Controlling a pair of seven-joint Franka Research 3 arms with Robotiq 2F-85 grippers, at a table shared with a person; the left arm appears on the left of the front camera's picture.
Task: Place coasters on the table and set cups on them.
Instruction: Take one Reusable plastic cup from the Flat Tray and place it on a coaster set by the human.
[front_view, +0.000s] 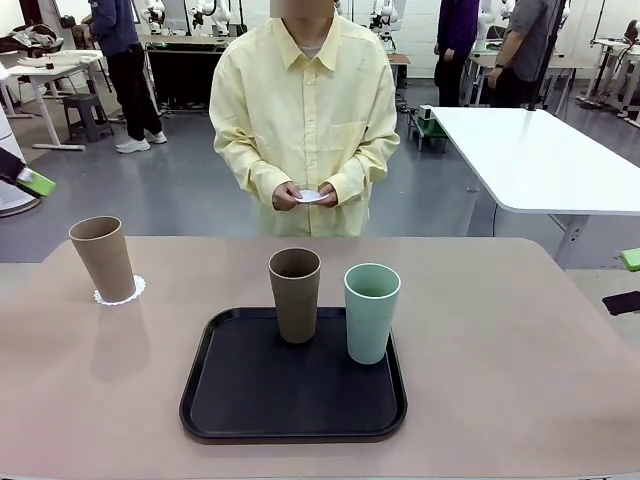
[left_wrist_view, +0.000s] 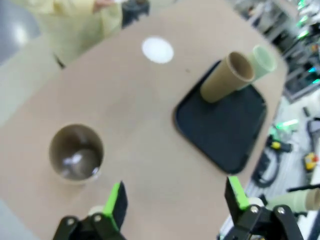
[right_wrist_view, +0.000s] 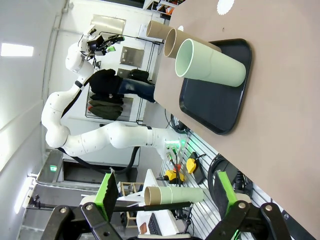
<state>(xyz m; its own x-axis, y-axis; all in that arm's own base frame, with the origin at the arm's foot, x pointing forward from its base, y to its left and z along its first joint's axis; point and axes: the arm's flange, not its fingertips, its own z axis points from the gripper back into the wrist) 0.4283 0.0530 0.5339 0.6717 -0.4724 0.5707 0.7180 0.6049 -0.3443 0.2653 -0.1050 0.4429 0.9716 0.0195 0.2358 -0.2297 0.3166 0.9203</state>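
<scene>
The left tool (left_wrist_view: 174, 194) hangs over its own end of the bench (left_wrist_view: 140, 115), jaws spread wide with nothing between them. The right tool (right_wrist_view: 165, 185) hangs off the opposite end, just as wide and just as bare.

The trouble I'd expect starts right under the left tool. The near brown cup (left_wrist_view: 76, 152) is tall and narrow-footed, so a finger brushing its rim could topple it or drag the thin used coaster (front_view: 122, 291) out from under it. Farther out from both tools, the tray brown cup (left_wrist_view: 227, 77) and the mint cup (left_wrist_view: 262, 59) stand close together. Wide jaws closing on one could easily knock its neighbour over. Beyond them, the wrist views show a bare coaster (left_wrist_view: 157, 50) lying on the bench. It is light paper, so a cup set down off-centre or slid into place would probably crease or shift it. The person's hands (front_view: 308, 194), holding a white paper piece at the far side, could also come into a tool's path.

As for what holds what, the near brown cup looks empty from above. The black tray (left_wrist_view: 225, 135) ahead of the tools carries the two remaining cups and nothing else that I can see. The mint cup, the one nearer the right tool, shows a clean empty inside, and I see nothing in the brown one either.
</scene>
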